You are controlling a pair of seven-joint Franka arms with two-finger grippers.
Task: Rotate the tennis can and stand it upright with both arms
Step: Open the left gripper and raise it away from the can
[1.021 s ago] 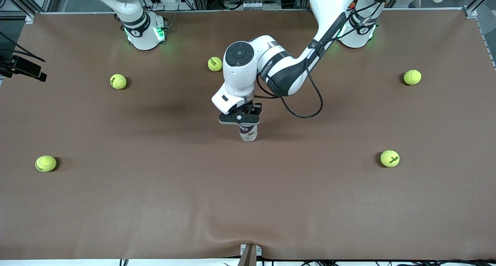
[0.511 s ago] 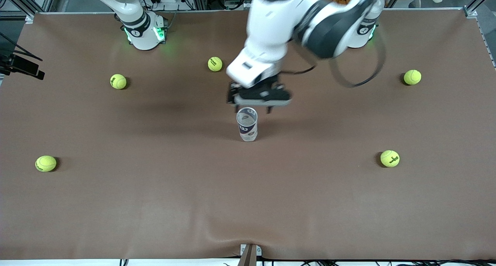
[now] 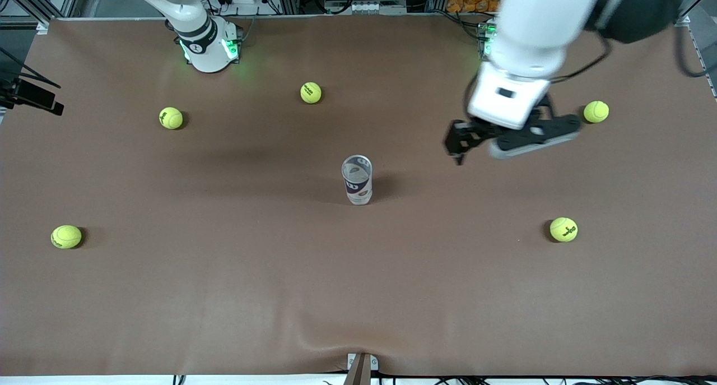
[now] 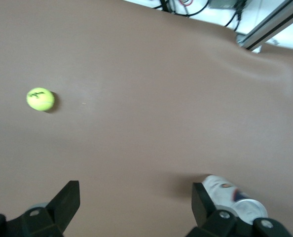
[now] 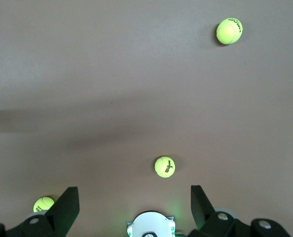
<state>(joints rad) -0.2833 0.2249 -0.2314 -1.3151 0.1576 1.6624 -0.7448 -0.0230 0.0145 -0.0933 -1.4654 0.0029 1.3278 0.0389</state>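
Both arms are glossy white, rounded shells joined by black bands. The right arm's domed white base point(image 3: 208, 51) carries a black ring with small white lettering and glows green at its sides. The left arm's white wrist block point(image 3: 507, 96) bears a small dark rectangular slot, and thin black cables loop beside it. Under it sits the black two-finger left gripper point(image 3: 507, 138) on a grey-edged crossbar. In the right wrist view, the black right gripper point(image 5: 134, 210) shows blunt, angular fingers with round silver screws.
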